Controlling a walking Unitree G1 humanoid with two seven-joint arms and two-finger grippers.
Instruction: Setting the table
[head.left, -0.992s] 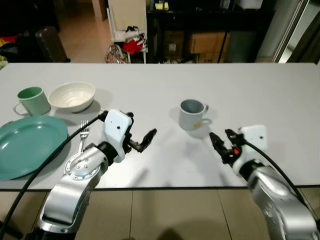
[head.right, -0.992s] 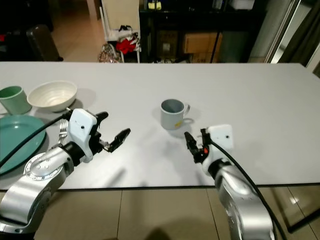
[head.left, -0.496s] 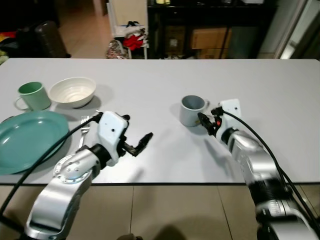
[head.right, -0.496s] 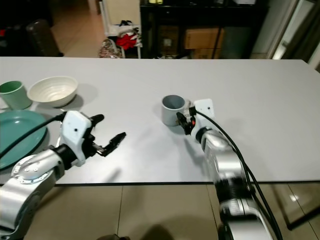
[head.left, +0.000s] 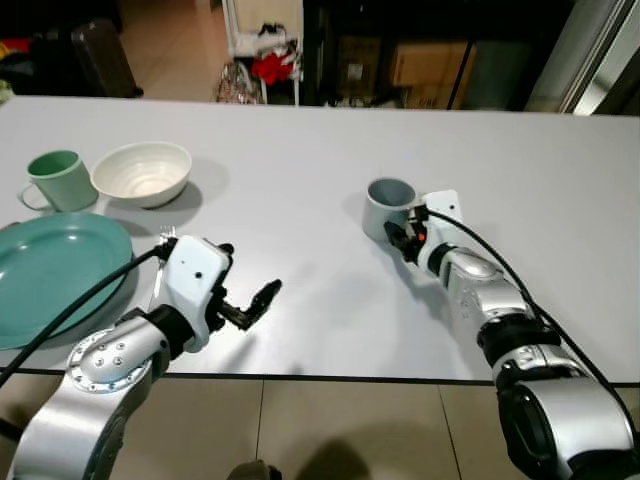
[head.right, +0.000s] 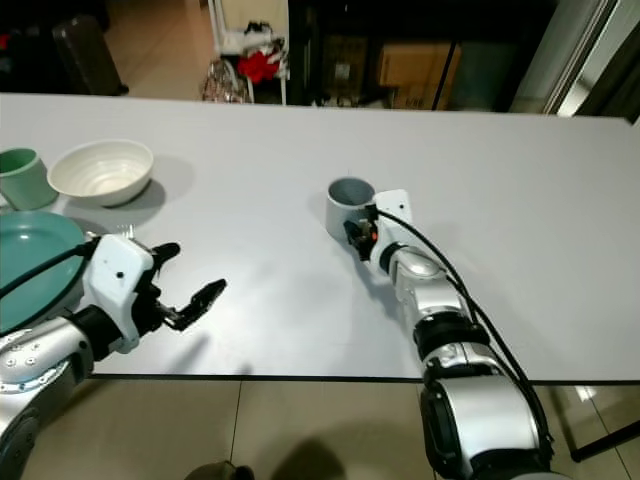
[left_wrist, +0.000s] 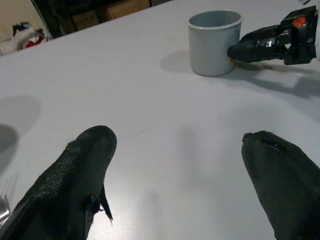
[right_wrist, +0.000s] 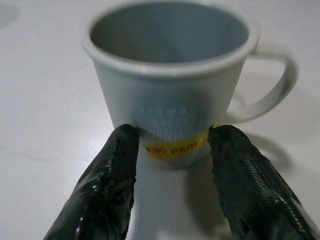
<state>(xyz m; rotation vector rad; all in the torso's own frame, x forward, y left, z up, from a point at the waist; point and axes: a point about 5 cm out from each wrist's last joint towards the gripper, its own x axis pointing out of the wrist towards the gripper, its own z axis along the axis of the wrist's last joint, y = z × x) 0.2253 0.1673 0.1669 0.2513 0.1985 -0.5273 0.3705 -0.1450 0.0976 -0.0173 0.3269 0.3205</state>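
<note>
A grey-blue mug stands upright on the white table, right of centre, its handle turned away from the plate side. My right gripper is open at the mug's near side. Its fingertips flank the base of the mug, and I cannot tell whether they touch it. Over the table's front edge hovers my left gripper, open and empty. A teal plate lies at the left, with a fork beside it. A white bowl and a green mug sit behind the plate.
The table's front edge runs just under both arms, with tiled floor below. Beyond the far edge are dark shelves with boxes and a pile of clothes. Bare tabletop lies between the fork and the grey-blue mug.
My right arm has stretched forward from the front edge up to the grey-blue mug, bringing its fingers to the mug's base. The left gripper has drawn back toward the front edge. The camera shifted.
</note>
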